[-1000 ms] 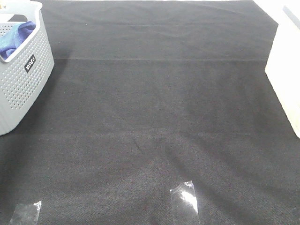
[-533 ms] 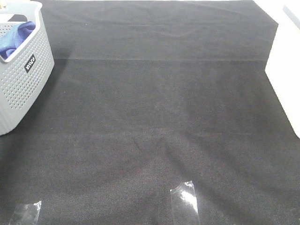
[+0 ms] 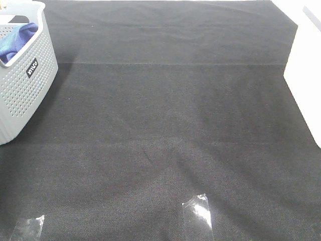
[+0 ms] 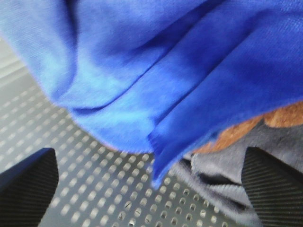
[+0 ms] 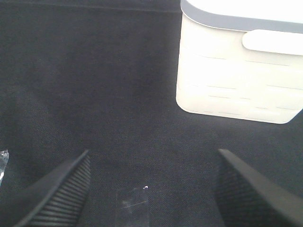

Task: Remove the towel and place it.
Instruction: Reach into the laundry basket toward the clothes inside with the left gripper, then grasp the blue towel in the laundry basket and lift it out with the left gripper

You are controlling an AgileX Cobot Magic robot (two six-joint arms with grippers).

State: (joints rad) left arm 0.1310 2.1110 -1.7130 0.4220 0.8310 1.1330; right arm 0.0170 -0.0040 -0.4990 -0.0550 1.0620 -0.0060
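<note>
From the high camera, the grey perforated basket [image 3: 25, 85] sits at the ten o'clock corner of the black table cloth [image 3: 165, 125]. Its small black label [image 3: 31, 68] carries white letters too small to read. The towel [image 3: 15, 40] lies bunched inside the basket. A white box [image 3: 306, 75] stands at three o'clock, and two strips of clear tape [image 3: 196, 213] are stuck down near six and seven o'clock. Neither arm shows here, and nothing has shifted from half a second ago.

In the left wrist view, the left gripper [image 4: 149, 158] has its fingers [image 4: 26, 184] spread wide. The towel's hemmed edge hangs just ahead and between them, ungripped, over the basket's holed wall beside a grey cloth [image 4: 213, 179] and an orange cloth [image 4: 236, 135].

In the right wrist view, the right gripper [image 5: 151, 158] is likewise spread apart, holding nothing, above the table cloth near the white box.
</note>
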